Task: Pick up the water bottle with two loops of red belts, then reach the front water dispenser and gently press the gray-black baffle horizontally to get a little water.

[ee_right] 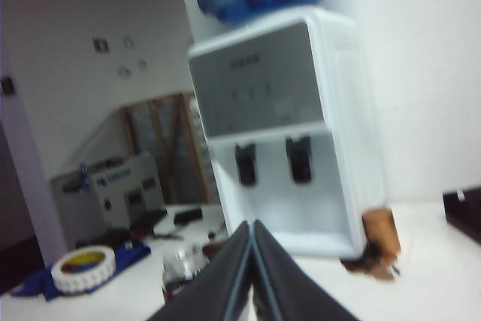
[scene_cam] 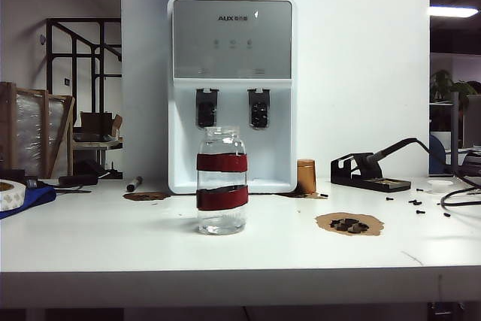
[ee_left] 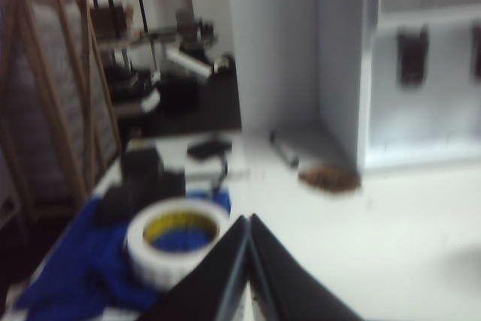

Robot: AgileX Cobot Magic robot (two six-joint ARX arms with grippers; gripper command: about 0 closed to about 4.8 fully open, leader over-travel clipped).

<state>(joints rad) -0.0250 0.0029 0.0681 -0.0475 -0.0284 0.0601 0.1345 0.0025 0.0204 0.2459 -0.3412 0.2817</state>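
White tabletop AUX water dispenser (scene_cam: 231,95) with grey upper panel and blue jug sits at 12 o'clock on the white table (scene_cam: 113,242), centre-back. Clear glass jar-shaped water bottle (scene_cam: 222,180) with two dark red bands stands upright directly in front of it, apart from it, not yet touched. The gray-black baffle (scene_cam: 207,107), left-hand of two dark levers under the panel, is right above the bottle's mouth line in the exterior view. Small brown cylinder (scene_cam: 306,176) at 3 o'clock of the dispenser base; white tape roll (ee_left: 177,240) on blue cloth far out at 9 o'clock. Neither arm shows in the exterior view. Left gripper (ee_left: 249,219) clenched, empty, over the table's 9 o'clock side near the tape. Right gripper (ee_right: 251,225) also clenched, empty, aimed at the dispenser with the bottle low at about 7 o'clock of its tips. Risks, my read: jaws must open before approach or they'll knock the jar over; glass plus fabric bands could slip in a shallow pinch; lining up on the right-hand lever (scene_cam: 258,108) instead; pushing too hard overfills.
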